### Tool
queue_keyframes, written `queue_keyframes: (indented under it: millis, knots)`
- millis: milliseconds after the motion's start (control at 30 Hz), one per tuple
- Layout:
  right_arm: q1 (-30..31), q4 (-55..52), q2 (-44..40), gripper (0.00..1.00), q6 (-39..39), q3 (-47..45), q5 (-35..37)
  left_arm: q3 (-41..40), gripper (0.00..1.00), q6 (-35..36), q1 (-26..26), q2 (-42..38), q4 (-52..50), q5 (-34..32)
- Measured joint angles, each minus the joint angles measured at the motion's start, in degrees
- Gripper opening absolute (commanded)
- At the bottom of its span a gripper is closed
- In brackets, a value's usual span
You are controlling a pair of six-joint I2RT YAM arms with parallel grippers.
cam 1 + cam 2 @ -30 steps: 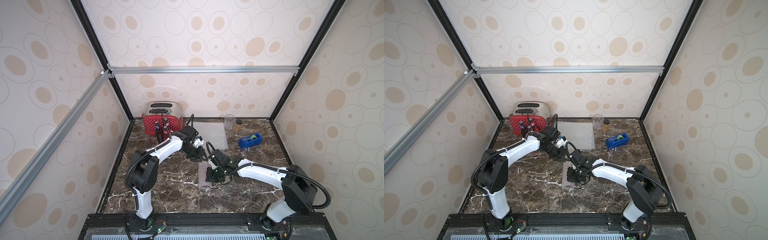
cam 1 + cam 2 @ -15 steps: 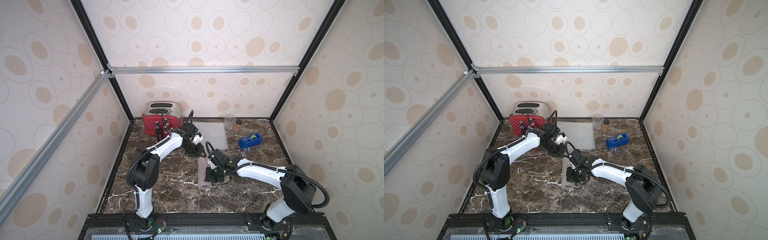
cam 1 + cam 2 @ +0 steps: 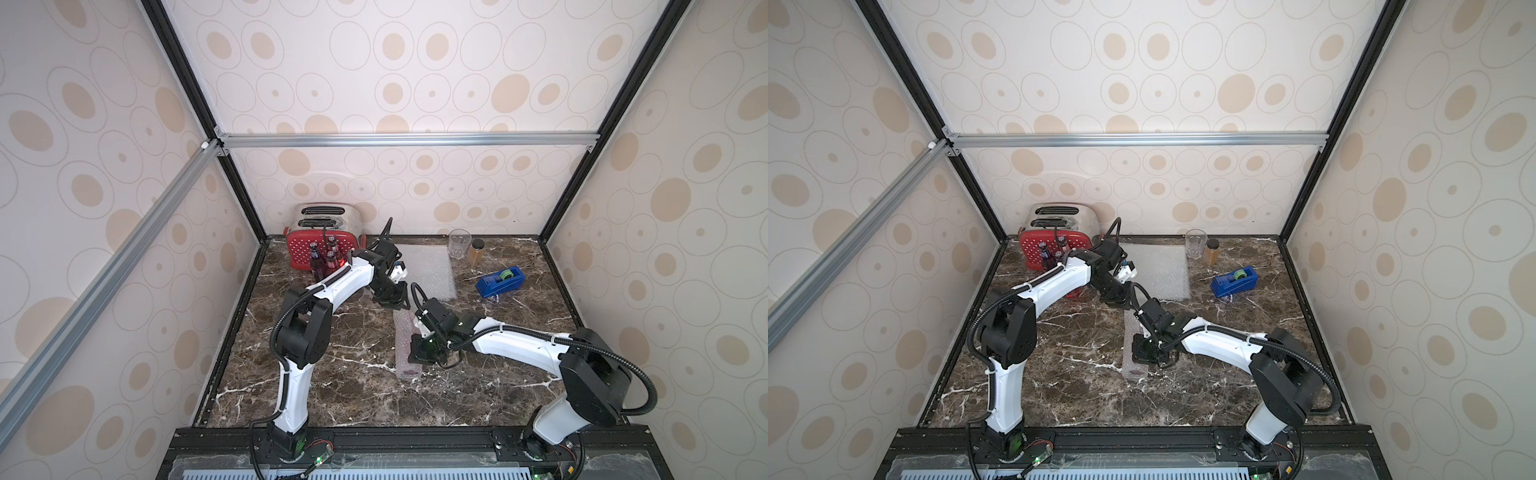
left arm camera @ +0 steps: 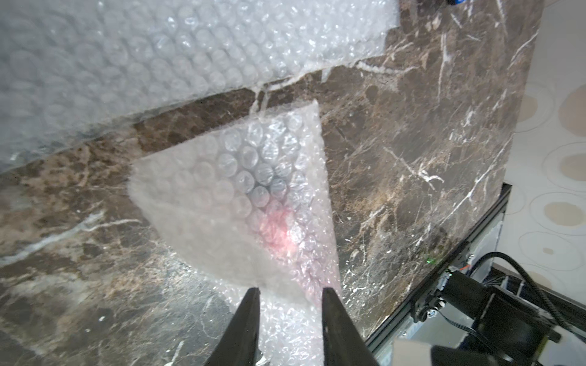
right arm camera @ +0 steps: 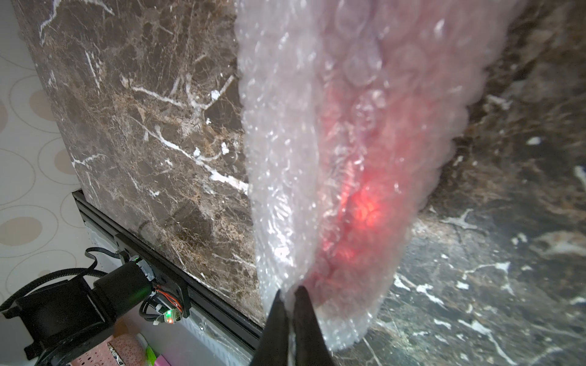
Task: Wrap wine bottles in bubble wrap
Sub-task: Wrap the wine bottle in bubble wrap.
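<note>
A wine bottle with red liquid lies rolled in bubble wrap [image 3: 404, 349] [image 3: 1133, 353] mid-table; its red glows through the wrap [image 5: 358, 202] [image 4: 276, 228]. My right gripper [image 3: 417, 354] [image 5: 289, 293] is shut on the wrap's loose edge at the roll's side. My left gripper [image 3: 390, 300] [image 4: 290, 290] hovers at the roll's far end, open, with the wrap showing between its fingers. A flat bubble wrap sheet [image 3: 428, 270] [image 4: 158, 47] lies behind. More wine bottles, one purple [image 3: 318, 261] and two red [image 3: 331, 257], stand at the back left.
A red and silver toaster [image 3: 322, 220] stands behind the bottles. A clear glass [image 3: 459, 243], an amber jar [image 3: 476, 252] and a blue tape dispenser [image 3: 500, 281] sit at the back right. The table's front edge runs close by the right wrist.
The left arm has shifted slightly and its jaws have narrowed a little. The right gripper keeps its hold on the wrap in the same place.
</note>
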Motion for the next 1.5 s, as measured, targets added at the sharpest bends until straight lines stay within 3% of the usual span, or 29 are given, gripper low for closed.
queue_keyframes:
  millis: [133,300,900,1167,1500]
  knots:
    - [0.0,0.04,0.0,0.09,-0.17,0.0,0.0,0.04,0.3,-0.09,0.02,-0.02,-0.52,-1.18]
    - [-0.02,0.22,0.04,0.09,-0.37,0.0,0.02,1.73,0.0,0.17,0.0,1.11,-1.64,-1.99]
    - [-0.04,0.44,0.13,0.09,-0.59,-0.02,0.09,7.04,0.0,0.24,-1.46,3.08,-2.78,5.11]
    - [-0.07,0.35,0.11,0.09,-0.76,-0.02,0.09,8.68,0.01,0.55,-3.67,9.49,-2.45,4.79]
    - [-0.13,-0.85,-0.63,0.09,-0.85,-0.02,0.61,6.34,0.02,1.25,-3.93,10.25,-0.15,4.2]
